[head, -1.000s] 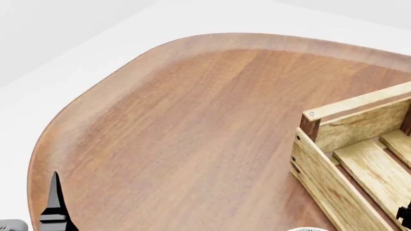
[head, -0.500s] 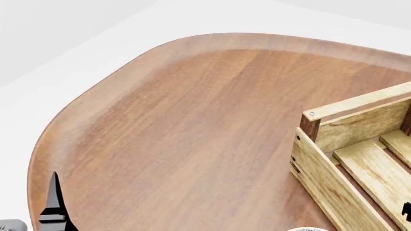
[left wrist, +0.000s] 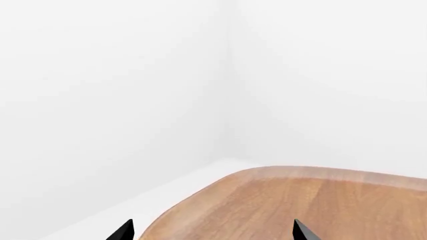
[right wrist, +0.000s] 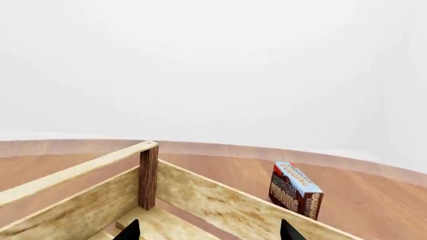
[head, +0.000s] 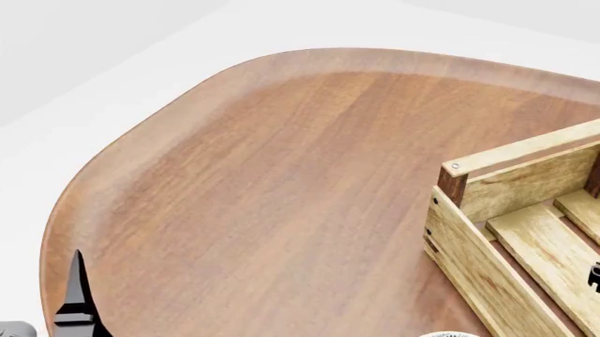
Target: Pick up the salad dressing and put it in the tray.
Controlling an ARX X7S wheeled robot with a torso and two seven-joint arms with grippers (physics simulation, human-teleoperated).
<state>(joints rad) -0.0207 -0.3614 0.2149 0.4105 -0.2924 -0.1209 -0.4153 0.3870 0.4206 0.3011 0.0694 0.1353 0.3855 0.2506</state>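
Black fingertips: the right gripper [right wrist: 208, 231] is showing only two dark tips at the edge of the right wrist view, standing wide apart with nothing between them.
Right gripper's place: it is hanging over the inside of the tray [right wrist: 200, 197]; in the head view only a black scrap of it [head: 594, 275] is peeking in at the right edge above the slats.
Left gripper: its two black tips [left wrist: 212, 231] are likewise spread apart and gripping nothing, poised over the rounded corner of the table [left wrist: 320, 205]; the head view is catching one pointed finger [head: 77, 291] at the lower left.
Tray: pale slatted wood with a dark brown corner post [head: 452, 184] is sitting on the table's right side [head: 487, 267].
Beyond the tray: a small red-and-blue pudding box [right wrist: 294, 189] is standing upright on the wood just outside the tray's far wall.
Table: warm brown wood [head: 281, 182] is lying bare across its middle.
Bowl: a sliver of a patterned rim [head: 452, 334] is showing at the lower edge of the head view.
Salad dressing: it is appearing in none of the three views, so its place cannot be told.
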